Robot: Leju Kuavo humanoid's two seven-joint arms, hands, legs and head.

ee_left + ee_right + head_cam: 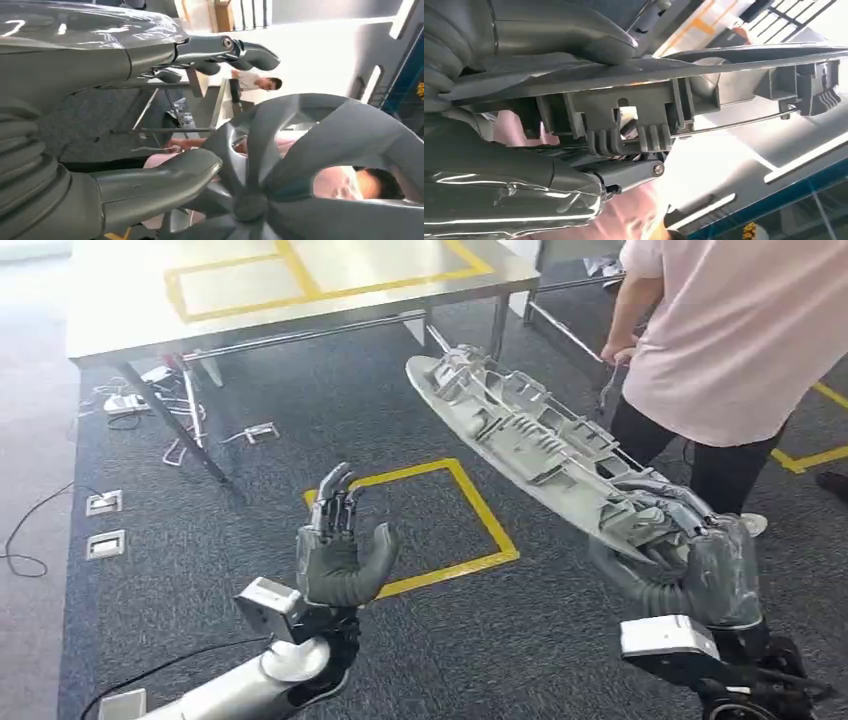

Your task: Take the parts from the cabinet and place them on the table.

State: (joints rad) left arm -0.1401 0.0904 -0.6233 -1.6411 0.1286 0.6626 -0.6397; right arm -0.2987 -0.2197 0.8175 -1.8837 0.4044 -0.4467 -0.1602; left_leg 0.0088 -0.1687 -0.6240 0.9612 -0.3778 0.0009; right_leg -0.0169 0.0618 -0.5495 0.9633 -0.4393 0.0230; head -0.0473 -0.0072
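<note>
The right hand (668, 540) grips one edge of a round grey plastic wheel cover with ribbed clips and brackets along its upper face. The part is held in the air over the dark carpet (300, 440), slanting from the hand at the near right up toward the far centre, its far edge close to the grey metal surface (130, 300) marked with yellow tape. In the right wrist view the thumb (574, 30) lies on one side of the part (634, 110) and the fingers (629, 175) curl under the other. The left hand (340, 545) is raised at the near left, fingers spread, holding nothing. A person in a pink shirt (740, 330) stands at the far right, just beside the part.
</note>
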